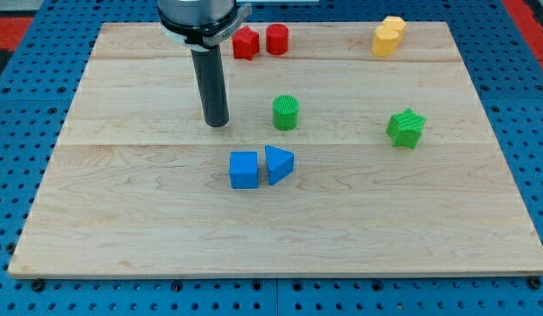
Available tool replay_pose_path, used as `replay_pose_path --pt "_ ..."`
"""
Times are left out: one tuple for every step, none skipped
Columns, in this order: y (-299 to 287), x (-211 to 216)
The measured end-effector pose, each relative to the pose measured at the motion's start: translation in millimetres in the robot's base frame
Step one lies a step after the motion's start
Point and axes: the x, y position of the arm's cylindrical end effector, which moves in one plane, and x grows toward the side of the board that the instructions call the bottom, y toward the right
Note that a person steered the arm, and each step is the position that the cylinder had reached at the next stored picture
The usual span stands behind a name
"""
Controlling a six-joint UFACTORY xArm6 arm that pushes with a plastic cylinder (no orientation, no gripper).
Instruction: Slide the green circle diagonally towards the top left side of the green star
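Observation:
The green circle (286, 112) stands on the wooden board near the middle, a little above centre. The green star (406, 128) lies far to its right and slightly lower. My tip (217, 123) rests on the board to the left of the green circle, about a block's width of gap between them, not touching it.
A blue cube (244, 169) and a blue triangle (279, 164) sit side by side just below my tip and the green circle. A red star (246, 43) and a red cylinder (277, 39) lie at the top. A yellow block (389, 37) is at the top right. The board (122, 219) is edged by blue pegboard.

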Motion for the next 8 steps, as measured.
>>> replay_pose_path --pt "5.9 -2.2" --pt "23.1 -8.0" --pt "39.3 -12.8" --pt "52.2 -13.6" --pt "68.3 -13.6" --pt "87.1 -13.6" --pt "104.0 -13.6" --pt "120.2 -13.6"
